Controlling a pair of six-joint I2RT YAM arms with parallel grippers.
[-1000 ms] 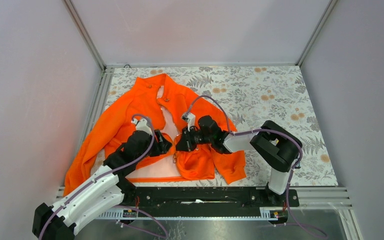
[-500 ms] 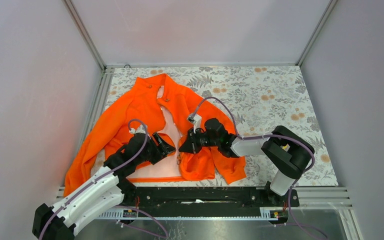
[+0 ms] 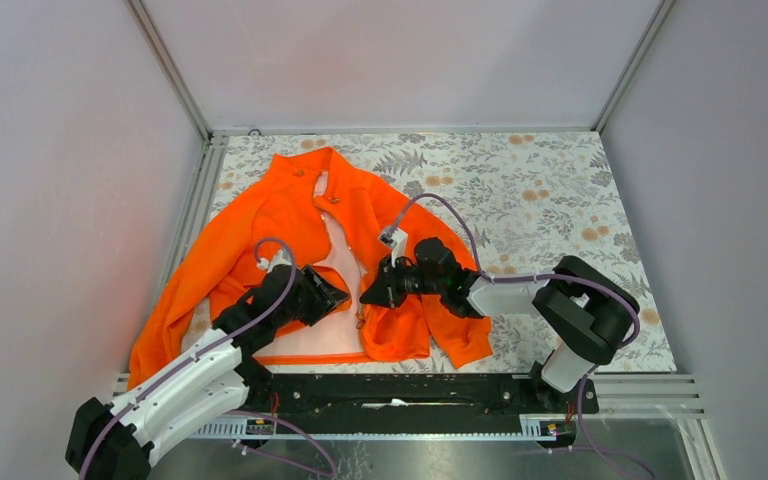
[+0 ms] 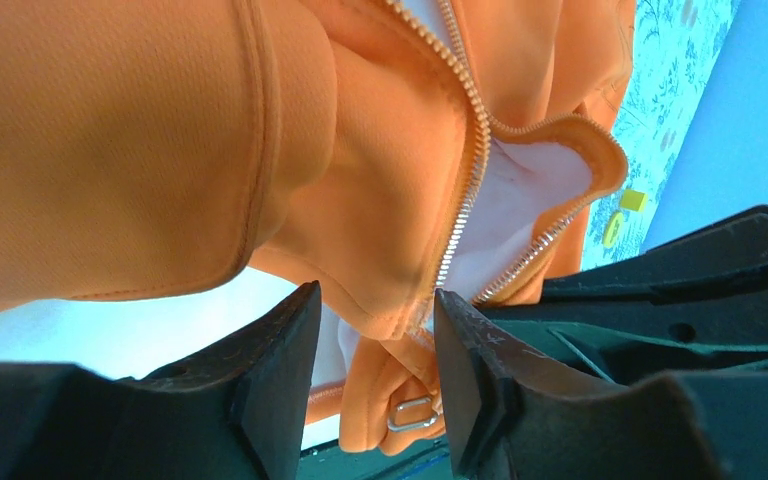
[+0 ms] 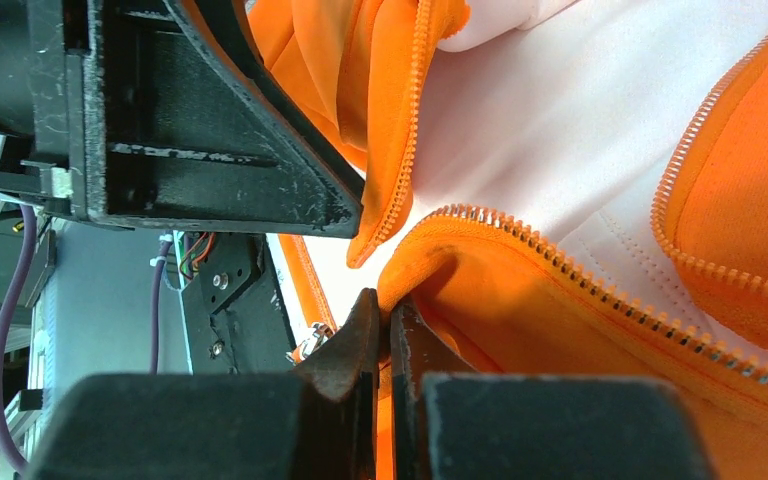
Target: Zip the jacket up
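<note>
The jacket (image 3: 290,225) lies open on the patterned table (image 3: 560,200), lining up; the right gripper (image 3: 368,296) pinches the bottom corner of one zipper edge, jaws tight together; the left gripper (image 4: 375,375) stands part open, the other zipper edge's corner between its fingers (image 4: 280,370).

No writing, label, brand or number can be read in any of the three views. The jacket (image 3: 290,215) bears no legible mark. The patterned surface (image 3: 540,190) carries only printed leaves and flowers, without letters.
</note>
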